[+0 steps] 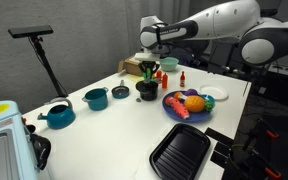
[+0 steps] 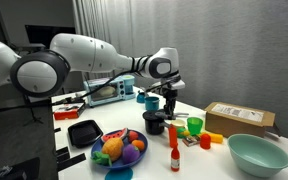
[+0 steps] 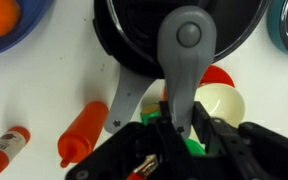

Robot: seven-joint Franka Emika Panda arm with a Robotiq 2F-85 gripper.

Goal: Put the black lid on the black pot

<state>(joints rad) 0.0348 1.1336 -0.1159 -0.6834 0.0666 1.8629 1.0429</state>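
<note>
One claw (image 3: 179, 135) over one black pot (image 3: 129, 35)

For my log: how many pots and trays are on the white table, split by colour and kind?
Teal pots: 2
Black pot: 1
Black ridged tray: 1
Total: 4

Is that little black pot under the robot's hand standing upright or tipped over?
Upright. In both exterior views the black pot sits flat on the white table; the wrist view looks straight down on it.
</note>
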